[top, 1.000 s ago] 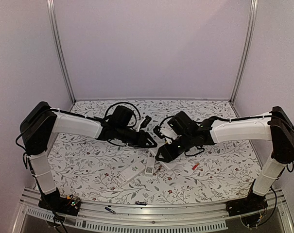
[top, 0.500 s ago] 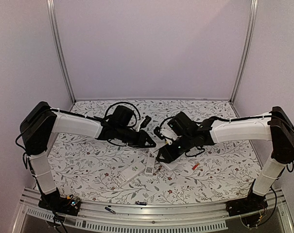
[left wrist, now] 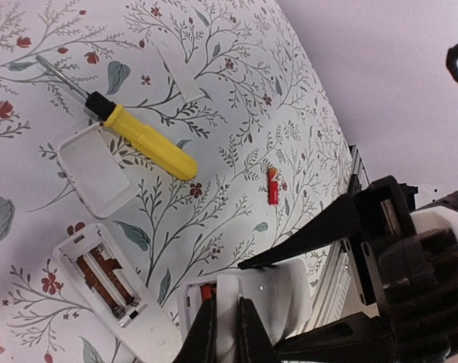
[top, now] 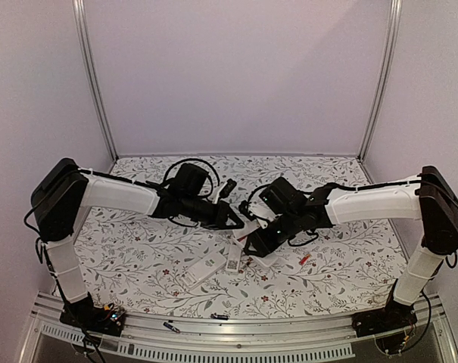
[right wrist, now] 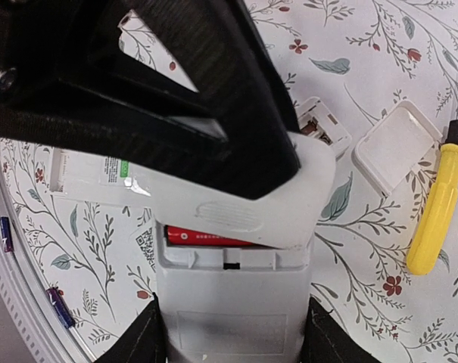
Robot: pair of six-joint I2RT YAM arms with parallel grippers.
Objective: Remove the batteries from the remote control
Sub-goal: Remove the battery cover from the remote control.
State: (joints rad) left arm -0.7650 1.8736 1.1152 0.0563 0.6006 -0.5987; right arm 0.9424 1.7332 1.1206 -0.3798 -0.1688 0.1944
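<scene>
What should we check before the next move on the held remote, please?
1. Hold of the right gripper on the remote, clamped by its sides: ok.
2. Pinch of the left gripper on the cover: ok.
3. Path above the red battery: not ok, the cover lies partly over it.
4. Distance of the screwdriver from both grippers: ok, it lies apart on the table.

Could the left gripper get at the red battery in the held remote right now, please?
Probably not: the battery cover that the left gripper pinches lies over most of the red battery in the remote.
</scene>
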